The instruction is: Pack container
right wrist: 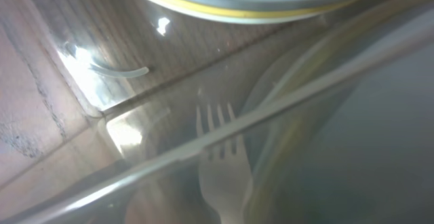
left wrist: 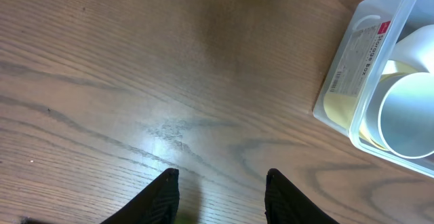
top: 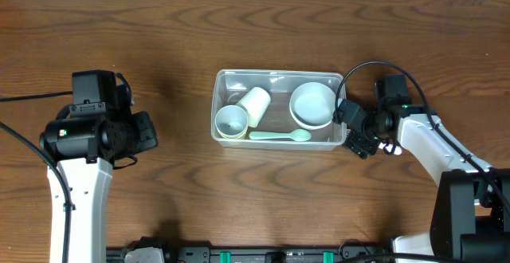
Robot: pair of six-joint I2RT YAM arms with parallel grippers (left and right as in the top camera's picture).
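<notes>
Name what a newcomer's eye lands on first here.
The clear container at mid-table stands out, holding a white bowl, an upright cup, a tipped cup and a pale green spoon. The right end effector sits at its right end; the left end effector hangs open over the wooden table.

Left tool [left wrist: 220, 195] hangs spread; right tool [top: 352, 131] points inward.

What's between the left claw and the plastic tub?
Just bare wooden table between the left claw and the tub; the overhead and left wrist views show it.
</notes>
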